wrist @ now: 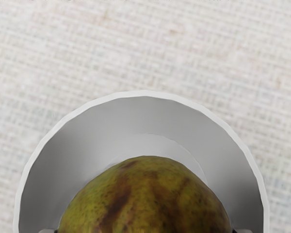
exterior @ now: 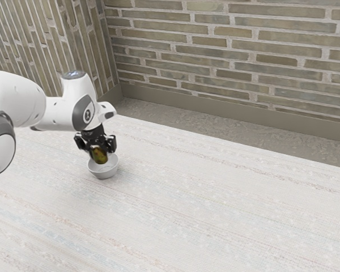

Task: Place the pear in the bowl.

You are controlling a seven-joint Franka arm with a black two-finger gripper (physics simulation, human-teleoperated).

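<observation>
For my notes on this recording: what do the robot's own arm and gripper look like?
The arm is white with smooth, rounded links. A dark grey ring surrounds a pale round cap at one joint, a dark oval panel bears a light emblem, and a grey-blue disc tops the wrist end. The gripper is black and angular, with chunky parts jutting to both sides.

Across the desk (exterior: 226, 198), a hand could pass freely toward the exterior view's right. The arm (exterior: 59, 113) blocks the left. The bowl (exterior: 104, 172) stands directly under the pear (exterior: 100, 156), its rim a low barrier; beyond the desk rises a brick wall (exterior: 232, 56).
</observation>
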